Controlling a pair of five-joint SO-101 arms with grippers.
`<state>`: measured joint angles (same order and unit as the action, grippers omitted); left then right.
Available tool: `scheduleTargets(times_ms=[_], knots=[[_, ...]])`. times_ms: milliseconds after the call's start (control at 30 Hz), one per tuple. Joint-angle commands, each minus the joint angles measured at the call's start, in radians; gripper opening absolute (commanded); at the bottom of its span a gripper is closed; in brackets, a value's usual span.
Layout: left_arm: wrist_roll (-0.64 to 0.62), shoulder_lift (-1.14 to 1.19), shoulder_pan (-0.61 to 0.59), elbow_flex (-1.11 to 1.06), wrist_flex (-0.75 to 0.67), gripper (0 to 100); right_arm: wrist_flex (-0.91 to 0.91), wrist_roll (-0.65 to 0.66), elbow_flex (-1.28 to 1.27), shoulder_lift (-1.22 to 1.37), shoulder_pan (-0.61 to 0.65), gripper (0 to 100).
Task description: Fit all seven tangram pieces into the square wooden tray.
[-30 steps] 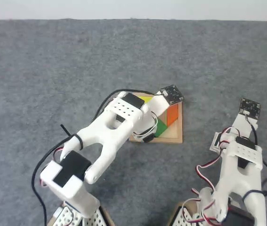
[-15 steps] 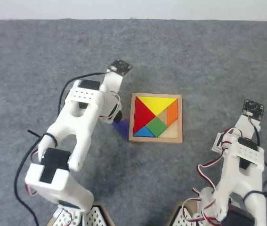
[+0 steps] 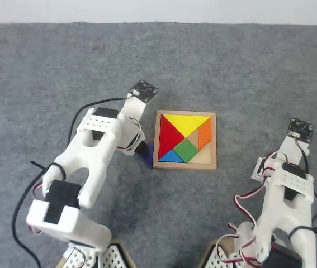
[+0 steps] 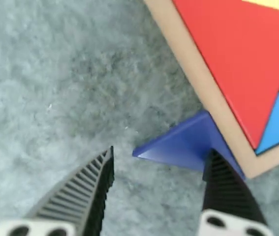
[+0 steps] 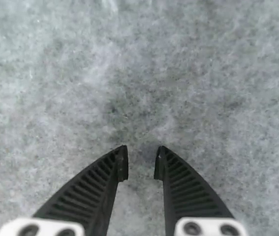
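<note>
Where the high view looks down on the grey mat (image 3: 63, 67), item one is the square wooden tray (image 3: 185, 166), holding a yellow triangle (image 3: 185, 121), red triangle (image 3: 168, 137), orange piece (image 3: 204, 135), green square (image 3: 188, 149) and light blue triangle (image 3: 171, 157), with bare wood showing toward its lower right. Item two, the dark blue triangle (image 3: 146, 158), lies outside on the mat, touching the tray's left rim near the lower corner, at the tip of the left gripper (image 3: 141, 148). The right arm (image 3: 284, 190) sits well apart on the tray's other side. Left wrist view: left gripper (image 4: 160, 155) spread wide, holding nothing, the dark blue triangle (image 4: 178, 147) flat between its jaws, one finger (image 4: 225, 189) just beside the tray's corner. Right wrist view: right gripper (image 5: 140, 150) almost closed, a narrow slit between the jaws, nothing held, above the grey mat. Handling, by judgement: thin, rigid, light wooden piece, painted faces probably slick, not fragile. Lying flush on the mat, it offers only its edges. Take hold across the free point and the opposite side, away from the rim, which likely crowds one jaw.
</note>
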<state>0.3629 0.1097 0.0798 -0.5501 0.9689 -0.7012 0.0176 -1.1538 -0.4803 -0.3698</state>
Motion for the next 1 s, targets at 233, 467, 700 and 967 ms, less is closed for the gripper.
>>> scheduleTargets(times_ms=[233,467,700,967], knots=[[-0.011,0.043,0.126,0.059,0.025,28,0.016,0.005,0.026,-0.005,0.007,10.4],[0.018,0.147,0.075,0.159,0.126,28,0.015,0.005,0.026,-0.004,0.007,10.4],[0.137,0.069,-0.044,0.154,0.203,24,0.016,0.005,0.026,-0.004,0.007,10.4],[0.169,-0.140,-0.068,0.058,0.259,24,0.016,0.005,0.026,-0.004,0.007,10.4]])
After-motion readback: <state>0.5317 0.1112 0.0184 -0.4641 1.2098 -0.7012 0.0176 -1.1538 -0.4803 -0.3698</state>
